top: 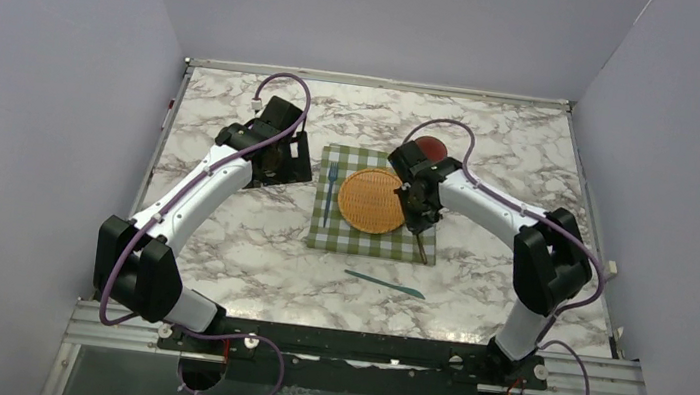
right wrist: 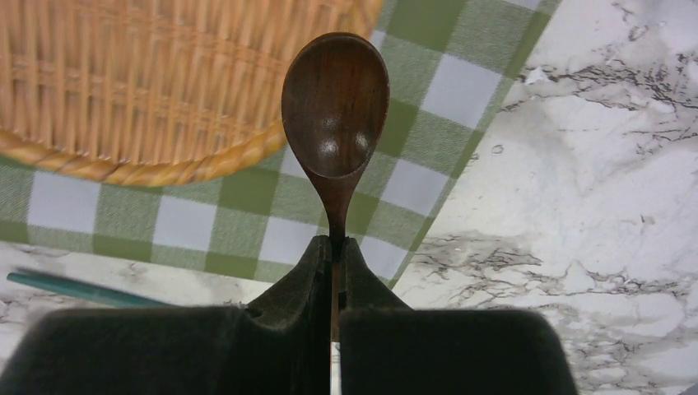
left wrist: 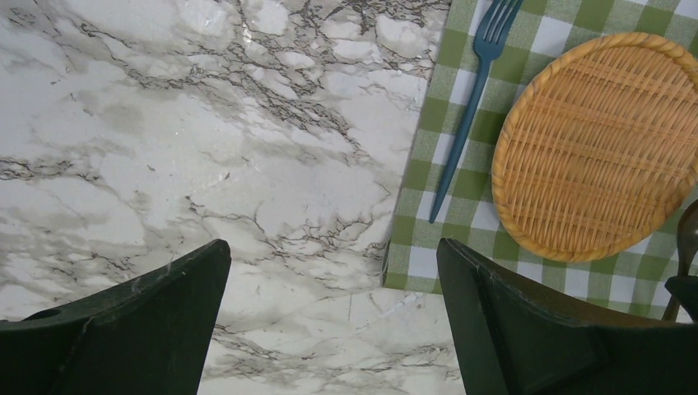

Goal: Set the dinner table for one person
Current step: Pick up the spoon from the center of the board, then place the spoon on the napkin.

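One spoon [right wrist: 335, 107] in right gripper [right wrist: 333, 257], left gripper [left wrist: 333, 255] wide

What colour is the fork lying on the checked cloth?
The fork is dark teal-blue, seen best in the left wrist view.

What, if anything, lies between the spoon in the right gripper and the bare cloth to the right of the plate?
Nothing visible. The spoon, held in the right gripper, hangs with its bowl partly over the plate's rim and the rest over cloth. The plate lies mostly to the spoon's left, and the knife lies off the cloth on the table.
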Action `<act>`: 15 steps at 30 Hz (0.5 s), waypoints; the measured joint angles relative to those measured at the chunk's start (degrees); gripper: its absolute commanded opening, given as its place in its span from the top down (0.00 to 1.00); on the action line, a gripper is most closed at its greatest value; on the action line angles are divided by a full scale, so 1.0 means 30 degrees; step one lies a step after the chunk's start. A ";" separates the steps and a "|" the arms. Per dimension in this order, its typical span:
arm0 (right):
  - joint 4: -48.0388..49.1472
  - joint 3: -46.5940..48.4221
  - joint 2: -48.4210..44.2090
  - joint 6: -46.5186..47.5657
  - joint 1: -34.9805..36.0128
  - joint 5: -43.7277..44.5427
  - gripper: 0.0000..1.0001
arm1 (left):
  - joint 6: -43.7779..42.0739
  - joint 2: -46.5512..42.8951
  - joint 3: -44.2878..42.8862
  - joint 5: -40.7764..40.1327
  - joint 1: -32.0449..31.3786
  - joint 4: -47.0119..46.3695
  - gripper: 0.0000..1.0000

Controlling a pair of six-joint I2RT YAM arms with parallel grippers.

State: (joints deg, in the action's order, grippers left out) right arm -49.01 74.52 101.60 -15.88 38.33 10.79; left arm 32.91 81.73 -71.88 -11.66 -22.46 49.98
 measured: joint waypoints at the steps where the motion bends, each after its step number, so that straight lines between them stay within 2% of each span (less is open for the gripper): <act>1: 0.0015 0.0000 0.0138 0.0000 -0.0284 -0.0087 0.99 | 0.0000 0.0000 0.0000 0.0000 0.0000 0.0007 0.01; 7: 0.0197 0.0000 0.0204 -0.0051 -0.2033 -0.0372 0.99 | 0.0000 0.0000 0.0000 0.0015 0.0000 0.0000 0.01; 15: 0.0488 0.0058 0.0299 -0.0051 -0.2157 -0.0794 0.99 | -0.0007 0.0051 -0.0182 0.0036 0.0000 0.0029 0.01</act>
State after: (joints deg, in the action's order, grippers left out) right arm -47.55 74.70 102.50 -16.03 31.86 8.40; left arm 32.88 81.89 -72.42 -11.55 -22.46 50.06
